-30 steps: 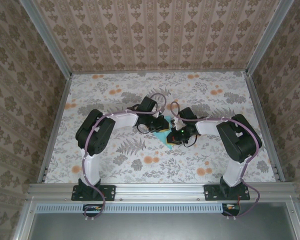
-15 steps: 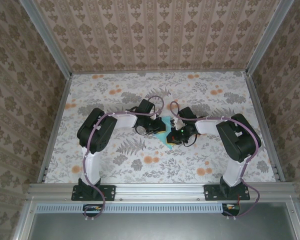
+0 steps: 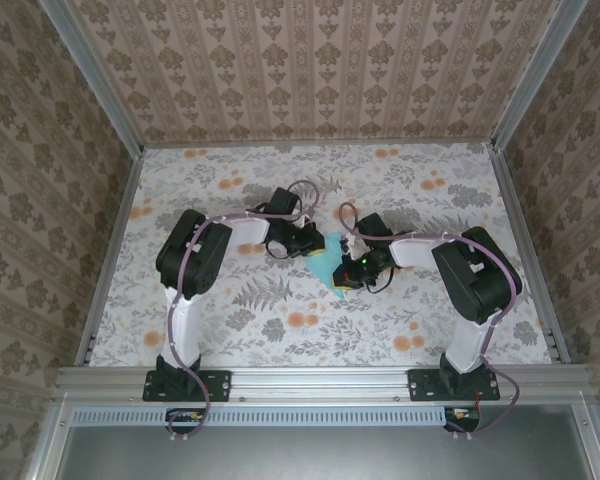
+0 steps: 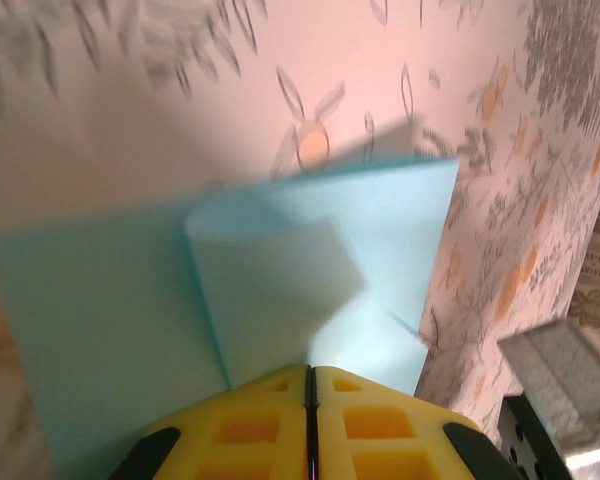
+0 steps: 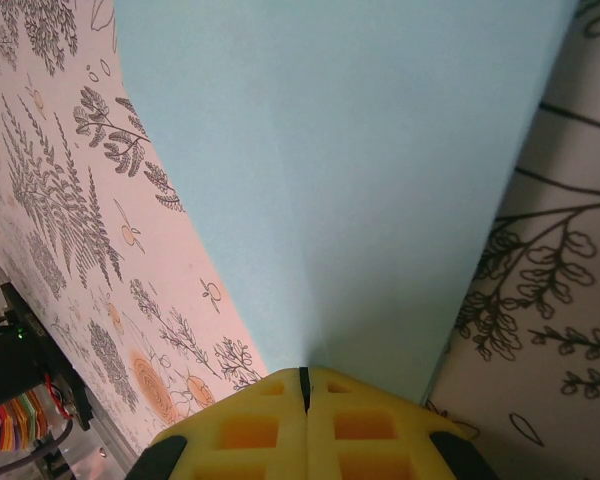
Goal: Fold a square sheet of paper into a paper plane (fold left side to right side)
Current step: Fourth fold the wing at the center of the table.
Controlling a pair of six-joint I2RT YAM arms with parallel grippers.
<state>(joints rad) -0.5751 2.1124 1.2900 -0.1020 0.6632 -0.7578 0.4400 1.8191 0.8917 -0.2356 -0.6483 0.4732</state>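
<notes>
Left claw [image 4: 308, 372] farther back than before, tight on the sheet [image 4: 100, 320]

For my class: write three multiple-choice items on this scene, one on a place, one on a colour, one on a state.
1. Where does the thin light-blue square paper sheet lie? A between the left gripper and right gripper; B in a far corner; C at the near edge.
2. The gripper fingers' colour? A red; B yellow; C green.
3. The left gripper is: A wide open; B shut; C half open.
Key: A, it lies mid floral table between both tips. B, yellow pads in both wrist views. B, its fingers meet at a raised flap.
</notes>
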